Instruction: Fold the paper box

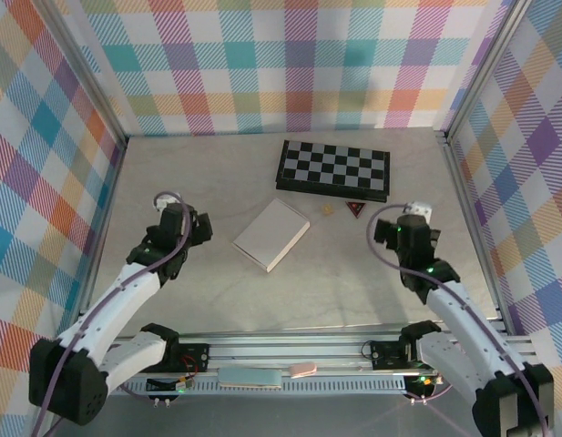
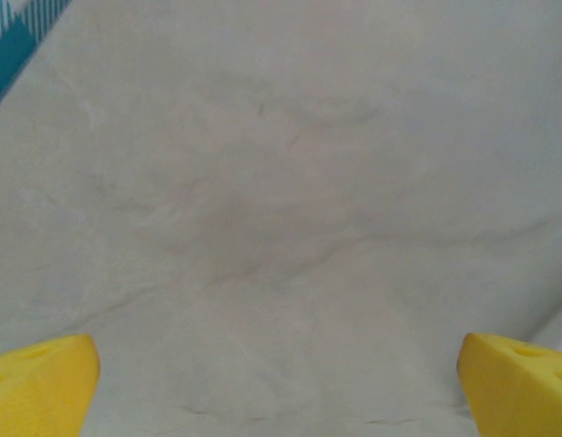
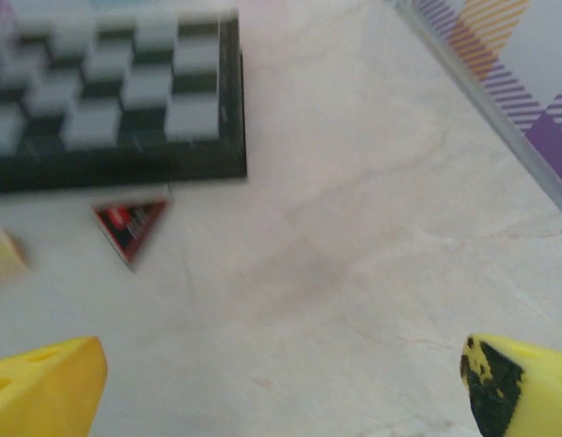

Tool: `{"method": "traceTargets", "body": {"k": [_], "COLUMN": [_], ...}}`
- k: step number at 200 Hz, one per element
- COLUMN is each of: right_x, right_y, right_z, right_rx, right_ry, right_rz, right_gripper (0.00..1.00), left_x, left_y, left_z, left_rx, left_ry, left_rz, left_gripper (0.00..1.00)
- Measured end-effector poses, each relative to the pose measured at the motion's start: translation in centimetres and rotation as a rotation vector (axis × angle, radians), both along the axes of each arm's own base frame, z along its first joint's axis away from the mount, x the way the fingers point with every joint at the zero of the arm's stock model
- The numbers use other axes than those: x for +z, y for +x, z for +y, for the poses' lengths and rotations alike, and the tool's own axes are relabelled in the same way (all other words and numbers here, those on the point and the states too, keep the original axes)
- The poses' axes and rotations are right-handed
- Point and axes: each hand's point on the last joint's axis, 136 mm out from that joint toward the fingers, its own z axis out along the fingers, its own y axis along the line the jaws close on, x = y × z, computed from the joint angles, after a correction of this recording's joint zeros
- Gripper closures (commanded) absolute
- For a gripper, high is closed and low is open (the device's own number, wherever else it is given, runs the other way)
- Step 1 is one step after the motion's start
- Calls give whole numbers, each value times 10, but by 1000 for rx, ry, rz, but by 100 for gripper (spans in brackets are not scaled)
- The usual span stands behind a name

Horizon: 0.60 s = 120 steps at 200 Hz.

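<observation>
The paper box (image 1: 271,235) lies flat in the middle of the table (image 1: 217,291), and it looks shut, so I cannot tell if anything is in it. The left gripper (image 2: 279,387) is at the box's 9 o'clock and the right gripper (image 3: 282,387) at its 3 o'clock, both with jaws wide open and holding nothing. I think both should come in slowly, one pressing the box down while the other lifts a flap, so it does not slide

I count one paper box (image 1: 272,235), one chessboard (image 1: 334,169), one red triangle (image 1: 355,209), one small tan piece (image 1: 327,209), and my two claws: left claw (image 2: 279,364), right claw (image 3: 282,369).
</observation>
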Motion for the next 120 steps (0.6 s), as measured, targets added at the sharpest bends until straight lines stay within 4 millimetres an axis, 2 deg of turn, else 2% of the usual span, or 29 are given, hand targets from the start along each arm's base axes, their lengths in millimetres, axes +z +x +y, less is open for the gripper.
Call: {"method": "traceTargets", "body": {"k": [15,36,77,120], "right_x": [-22,-31,-44,-55], "right_y": [5,19,47,69], "right_z": [-3,-4,-1,-5], "right_rx": [35,58,98,123], "right_ry": [-45,-58,-33,25], "right_rz": [50,28,-11,-83], "right_gripper": [1,1,1,1], "left_x": [-28,-51,-68,-83], "left_y": [3,7,29,54], "left_z": [12,21,33,32], "left_rx": [-14,-36,-49,-94], "left_ry": [33,39,6,-51], "left_rz": [68,86,47,-3], "left_gripper": [0,0,0,0]}}
